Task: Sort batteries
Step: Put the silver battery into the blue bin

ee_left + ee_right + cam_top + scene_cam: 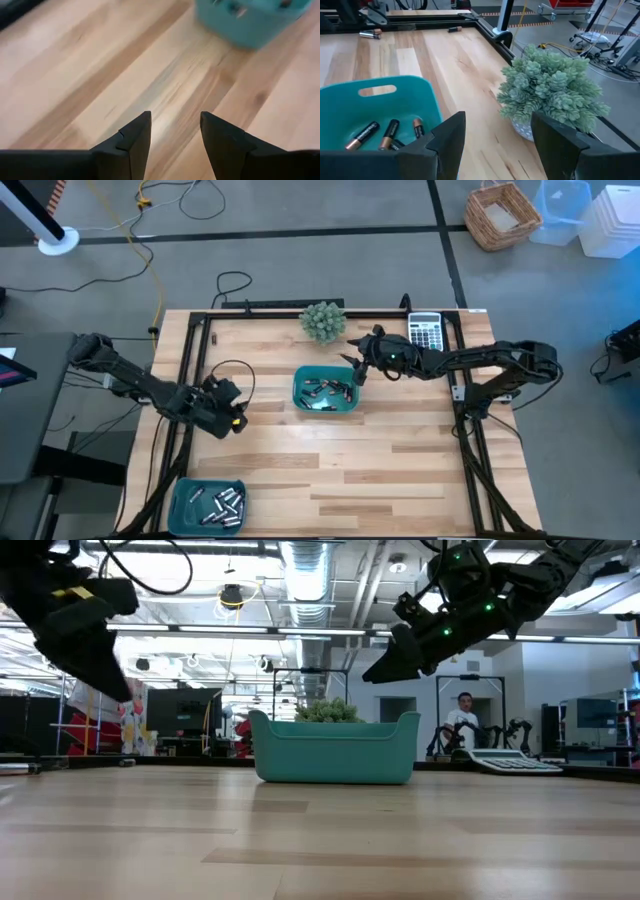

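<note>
Nearest the front table edge, at the left corner, a teal tray holds a cluster of silvery batteries, apparently already sorted. Above it the left gripper hangs over bare wood to the left of the central tray, its fingers parted about halfway with nothing between them. At mid-table a second teal tray contains the remaining dark batteries (copper-topped cells in the right wrist view). The right gripper hovers over this tray's far right corner, fingers spread wide and empty. Behind stand a small green plant and a grey calculator. Three loose cells lie on the wood near the frame. Judged progress: partly done; a fair number of cells await transfer.
</note>
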Controlling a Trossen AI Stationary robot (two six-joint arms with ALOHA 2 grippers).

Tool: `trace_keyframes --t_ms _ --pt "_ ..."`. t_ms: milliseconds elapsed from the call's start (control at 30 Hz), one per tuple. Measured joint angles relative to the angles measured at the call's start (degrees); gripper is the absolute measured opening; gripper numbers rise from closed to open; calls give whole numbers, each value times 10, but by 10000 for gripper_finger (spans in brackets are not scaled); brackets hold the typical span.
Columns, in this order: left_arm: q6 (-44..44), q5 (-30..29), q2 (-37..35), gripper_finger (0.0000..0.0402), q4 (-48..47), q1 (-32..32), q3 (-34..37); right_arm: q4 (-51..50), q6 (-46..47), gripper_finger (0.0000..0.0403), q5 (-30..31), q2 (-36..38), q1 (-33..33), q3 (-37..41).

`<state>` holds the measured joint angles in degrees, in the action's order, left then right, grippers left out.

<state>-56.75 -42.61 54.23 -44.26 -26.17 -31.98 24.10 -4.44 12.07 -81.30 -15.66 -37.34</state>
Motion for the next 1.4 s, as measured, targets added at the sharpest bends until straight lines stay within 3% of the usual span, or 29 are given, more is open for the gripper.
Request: trace_keyframes --t_ms 167,333,900,1400 --pt "-114 108 52 167 -169 30 -54 -1 -1 240 0 0 -2 0" --pt "-158 185 79 167 -228 76 -54 -1 -1 240 0 0 -2 0" --pt "44 281 100 167 -236 305 -54 3 10 240 0 0 0 0" --pt "176 323 267 167 -232 419 -54 3 10 240 0 0 2 0"
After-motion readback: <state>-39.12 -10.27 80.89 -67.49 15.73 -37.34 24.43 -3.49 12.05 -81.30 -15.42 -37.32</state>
